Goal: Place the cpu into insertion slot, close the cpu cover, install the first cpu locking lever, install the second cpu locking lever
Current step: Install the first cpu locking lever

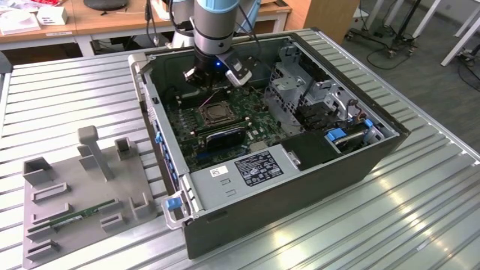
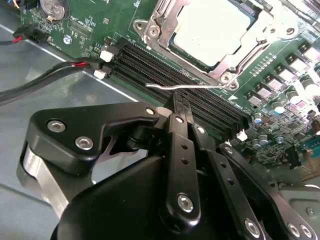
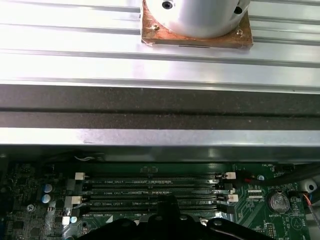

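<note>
End effector is down inside the open PC case, fingers pressed together, nothing pinched between them. In the second wrist view the tip sits at centre frame, right at a thin wire locking lever that runs roughly left-right across the frame, just below the socket.

The cpu is already seated in the socket, top centre of that view, up and slightly right of the tip. The cpu cover looks closed down around it, silver frame with the chip showing through the opening. So the lever lies between the tip and the socket, long axis at an angle to the socket's near edge and to the memory slots. Can't tell whether the tip is touching the wire or just short of it.

Exterior view: the arm comes in from top centre, the cpu just below the end effector in frame. Grey fixture tray sits on the tabletop at lower left, well apart.
</note>
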Tool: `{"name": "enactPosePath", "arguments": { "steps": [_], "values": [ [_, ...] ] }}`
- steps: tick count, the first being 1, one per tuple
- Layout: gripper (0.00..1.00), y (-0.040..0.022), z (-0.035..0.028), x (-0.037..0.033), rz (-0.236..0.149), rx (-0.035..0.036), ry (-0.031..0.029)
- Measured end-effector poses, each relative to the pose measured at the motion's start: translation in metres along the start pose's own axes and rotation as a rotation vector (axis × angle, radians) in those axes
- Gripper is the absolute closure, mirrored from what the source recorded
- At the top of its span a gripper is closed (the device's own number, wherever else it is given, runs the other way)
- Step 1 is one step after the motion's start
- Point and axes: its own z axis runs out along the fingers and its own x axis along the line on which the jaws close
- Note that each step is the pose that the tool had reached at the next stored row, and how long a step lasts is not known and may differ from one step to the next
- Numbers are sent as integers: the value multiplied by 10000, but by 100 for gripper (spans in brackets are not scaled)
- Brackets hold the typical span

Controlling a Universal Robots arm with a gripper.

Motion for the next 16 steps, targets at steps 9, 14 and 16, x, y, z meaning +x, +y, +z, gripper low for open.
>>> {"name": "enactPosePath", "arguments": {
  "steps": [9, 14, 16],
  "values": [
    [89, -20, 6, 1, 0, -1, 0],
    [89, -39, 12, 0, 0, 0, 0],
    [89, -47, 14, -1, 0, 0, 0]
  ]
}}
